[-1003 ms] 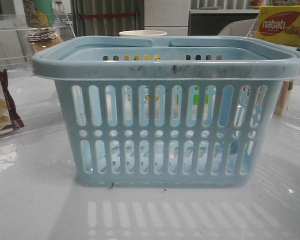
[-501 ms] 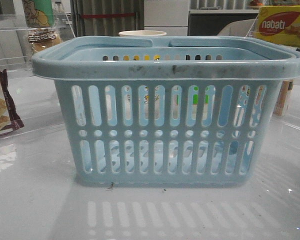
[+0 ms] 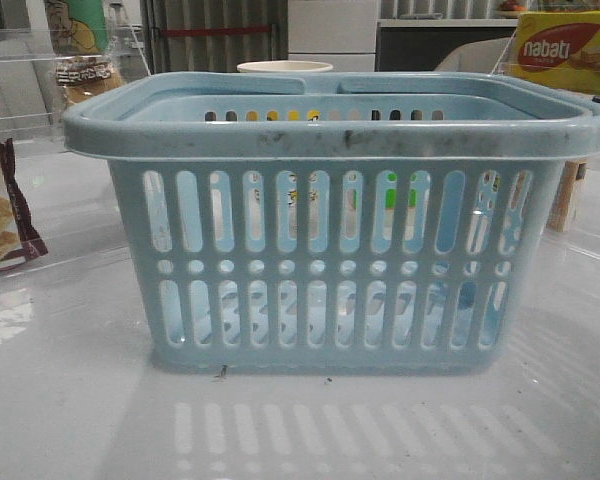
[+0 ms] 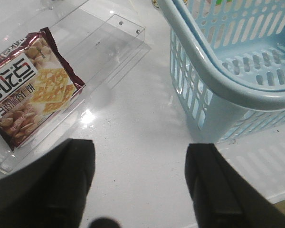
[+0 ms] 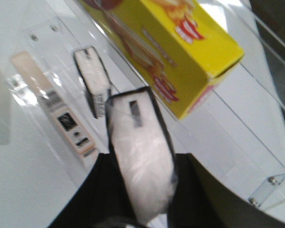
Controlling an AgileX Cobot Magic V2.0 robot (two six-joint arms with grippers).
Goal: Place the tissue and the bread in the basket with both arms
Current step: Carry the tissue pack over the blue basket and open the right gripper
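Observation:
The light blue basket (image 3: 340, 135) stands in the middle of the front view; its corner (image 4: 213, 76) also shows in the left wrist view. My left gripper (image 4: 140, 152) hangs open over bare white table beside that corner, with nothing between its fingers. My right gripper (image 5: 143, 166) is shut on the tissue (image 5: 135, 133), a black-edged soft pack with a white face that sticks out past the fingers. The bread (image 3: 83, 78), golden in a clear wrapper, shows at the far back left. Neither gripper appears in the front view.
A maroon-edged cracker bag (image 4: 31, 90) lies on a clear acrylic tray (image 4: 109, 42) beside the basket. A yellow nabati box (image 5: 171, 52) rests on another clear stand by the right gripper. Beside it lie a beige barcode strip (image 5: 52, 102) and a small black-edged white shape (image 5: 92, 78).

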